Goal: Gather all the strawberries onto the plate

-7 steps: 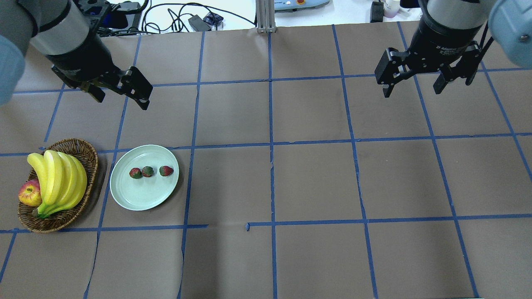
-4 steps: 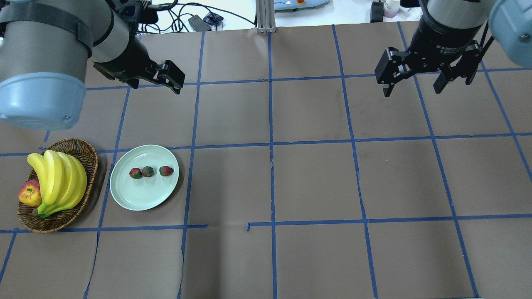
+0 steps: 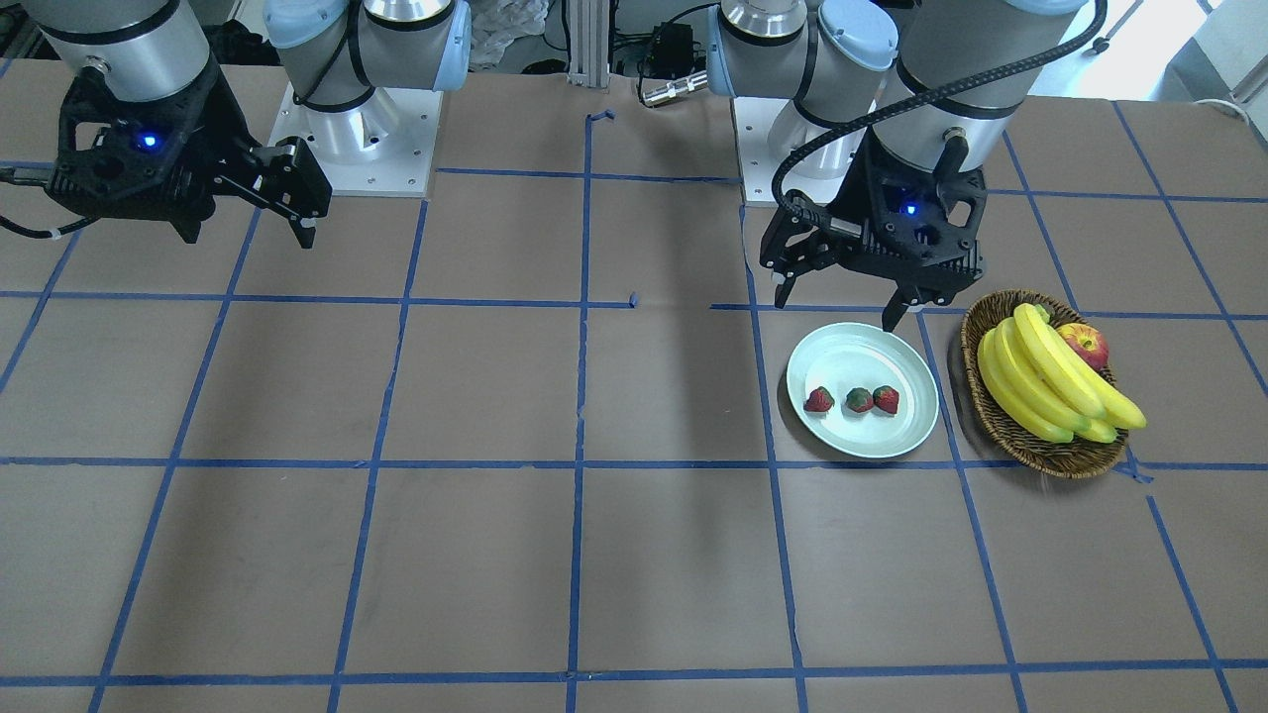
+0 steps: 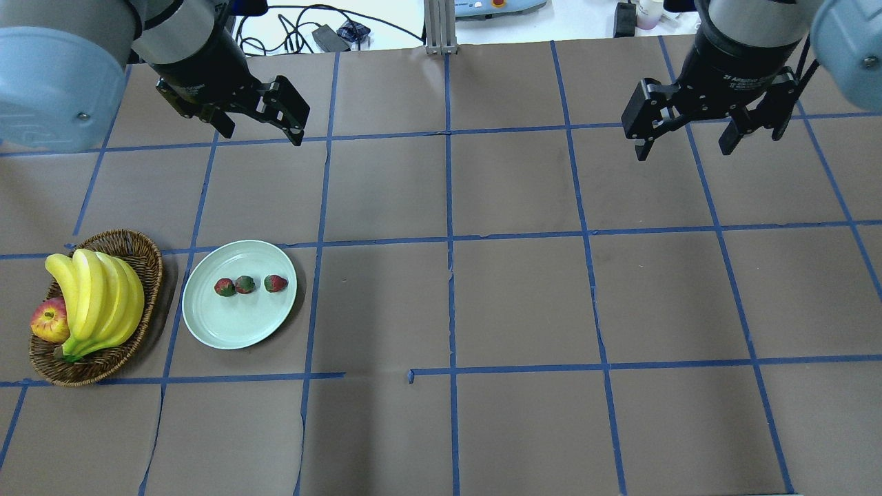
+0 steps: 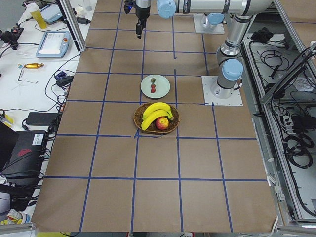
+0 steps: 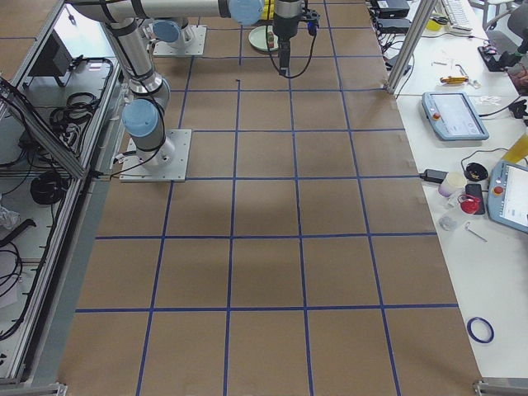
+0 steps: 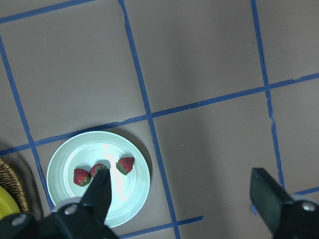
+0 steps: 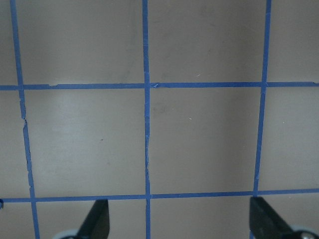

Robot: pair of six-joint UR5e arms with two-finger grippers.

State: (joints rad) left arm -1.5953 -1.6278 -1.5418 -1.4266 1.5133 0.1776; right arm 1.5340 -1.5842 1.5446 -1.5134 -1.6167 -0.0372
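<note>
Three small red strawberries [image 4: 244,284] lie in a row on the pale mint-green plate [image 4: 234,327] at the table's left. They also show in the front view [image 3: 859,400] on the plate [image 3: 862,352], and in the left wrist view [image 7: 125,165] on the plate [image 7: 99,147]. My left gripper [image 4: 262,134] is open and empty, raised above the table beyond the plate; it shows in the front view [image 3: 835,309] too. My right gripper [image 4: 683,153] is open and empty, high over the far right of the table.
A brown wicker basket [image 4: 131,241] with bananas [image 4: 96,296] and an apple [image 4: 49,322] stands left of the plate. Brown paper with blue tape lines covers the table. Cables and devices lie beyond the far edge.
My left arm has swung and its open gripper has moved to the right and slightly farther away. The strawberries, the plate and the right gripper have not moved.
</note>
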